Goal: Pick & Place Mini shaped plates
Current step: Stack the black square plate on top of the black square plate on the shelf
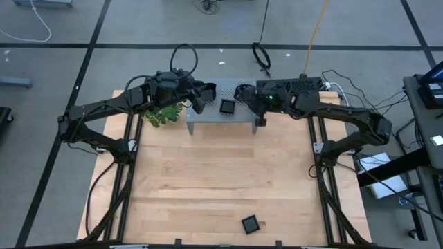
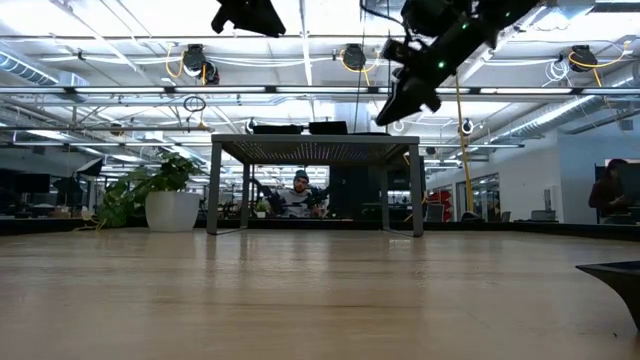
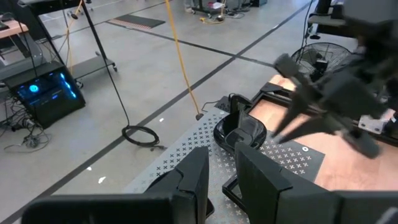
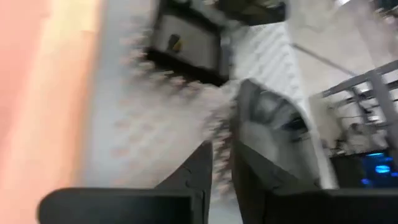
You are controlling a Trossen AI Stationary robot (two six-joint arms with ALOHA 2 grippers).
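A grey perforated stand (image 1: 208,119) (image 2: 315,148) sits at the table's far middle. A square black plate (image 1: 227,106) (image 4: 186,43) lies flat on its top. A rounded black dish (image 3: 239,134) (image 4: 267,121) rests on the top farther right. Another square plate (image 1: 250,223) (image 2: 615,280) lies on the table near its near edge. My left gripper (image 1: 199,102) (image 3: 222,165) hovers over the stand's left part, narrowly open and empty. My right gripper (image 1: 248,97) (image 2: 395,110) hangs above the stand's right part beside the rounded dish, fingers apart.
A green leafy sprig (image 1: 163,114) (image 2: 150,195) stands left of the stand, under the left arm. Bare wood (image 1: 221,173) stretches between the stand and the near plate. Cables lie on the floor beyond the far edge. A person (image 2: 300,195) sits in the room behind.
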